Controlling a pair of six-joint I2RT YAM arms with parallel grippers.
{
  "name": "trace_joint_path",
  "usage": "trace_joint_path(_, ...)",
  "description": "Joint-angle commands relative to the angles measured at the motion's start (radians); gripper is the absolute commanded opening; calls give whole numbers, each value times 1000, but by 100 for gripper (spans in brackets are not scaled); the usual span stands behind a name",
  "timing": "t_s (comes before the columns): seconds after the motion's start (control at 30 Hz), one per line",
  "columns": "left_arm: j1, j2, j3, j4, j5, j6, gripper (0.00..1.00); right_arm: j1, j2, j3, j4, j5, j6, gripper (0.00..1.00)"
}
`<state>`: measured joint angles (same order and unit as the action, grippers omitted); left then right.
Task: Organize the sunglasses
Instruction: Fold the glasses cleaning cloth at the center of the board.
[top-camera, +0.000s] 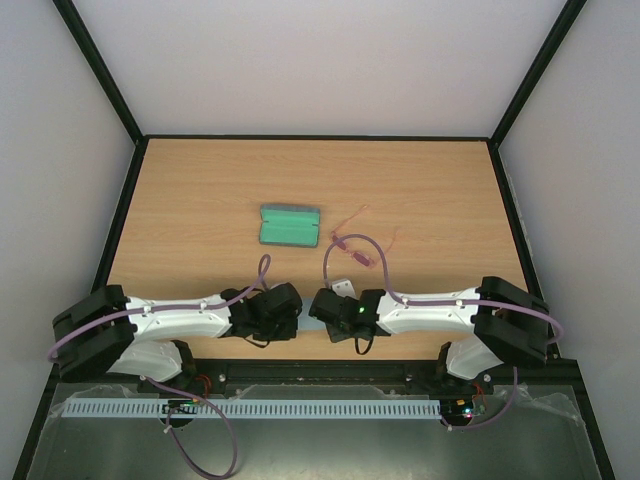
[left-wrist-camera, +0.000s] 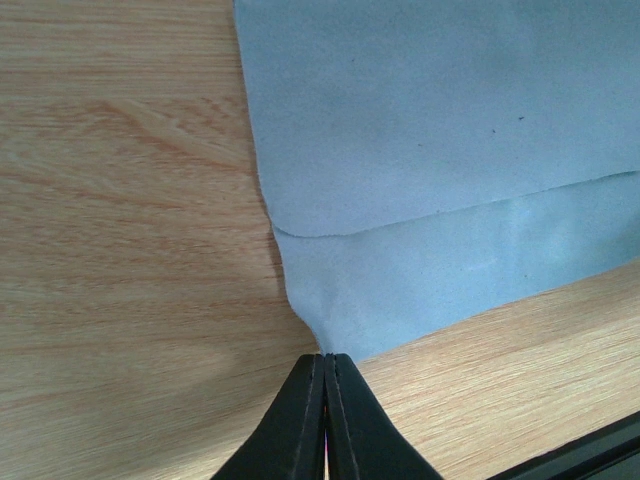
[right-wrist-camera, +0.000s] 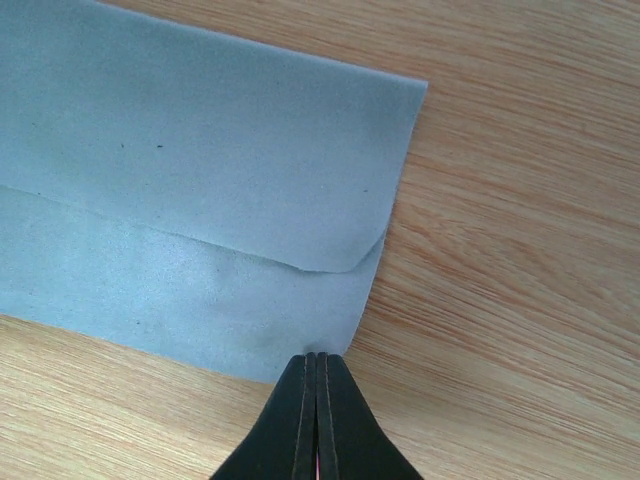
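Left hand (left-wrist-camera: 325, 366) is pressed together on one corner of the folded blue cloth (left-wrist-camera: 440, 150), and right hand (right-wrist-camera: 317, 362) is likewise pinched on the other corner. Only the wrist views show this; from above, the arms mostly cover the cloth. The top view alone shows the sunglasses (top-camera: 357, 245) just right of the case (top-camera: 290, 226), with both hands nearer than the case and table (top-camera: 190, 200) wood left of and beyond it to the black rim.

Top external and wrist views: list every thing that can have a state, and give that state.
Light blue square cloth: folded over, two corners pinched.
Left gripper: shut on cloth.
Right gripper: shut on cloth.
Thin pink-framed sunglasses: arms unfolded, lying outside case.
Green oblong case: looks open.
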<state>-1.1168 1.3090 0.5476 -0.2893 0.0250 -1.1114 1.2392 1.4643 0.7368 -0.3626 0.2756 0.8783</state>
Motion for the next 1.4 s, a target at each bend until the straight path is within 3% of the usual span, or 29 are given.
trace_joint_path(0.0,0,-22,11,-49,-25,-9,2,6,-24,-1,-48,25,-2,1)
trace_joint_path(1.37,114,7,80,-63,-23,96,2,-32,16,57,-62,34,-48,1)
